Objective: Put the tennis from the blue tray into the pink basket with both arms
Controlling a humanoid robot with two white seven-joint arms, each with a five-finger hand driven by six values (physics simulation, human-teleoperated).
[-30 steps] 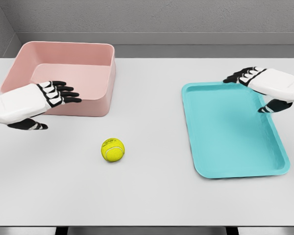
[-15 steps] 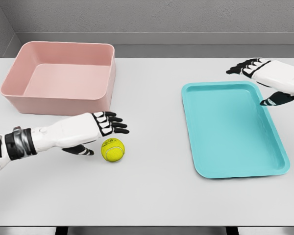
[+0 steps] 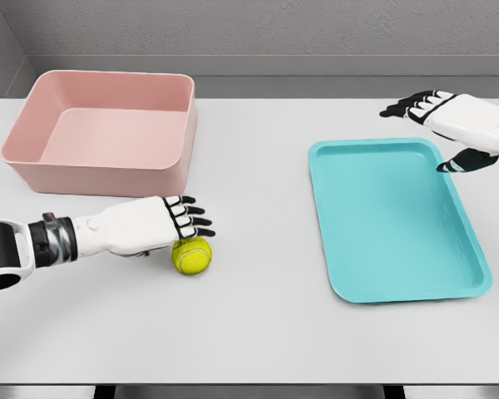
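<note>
While the left hand [image 3: 170, 223] covers it, the tennis ball [image 3: 192, 255] shows no long axis

The left hand [image 3: 162, 223] reaches forward with fingers extended, while the right hand [image 3: 449, 125] hovers, fingers spread.

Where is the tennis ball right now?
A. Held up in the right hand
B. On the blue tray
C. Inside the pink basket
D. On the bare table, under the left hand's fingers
D: the tennis ball lies on the table between the pink basket and the blue tray, with the left hand over it.
</note>
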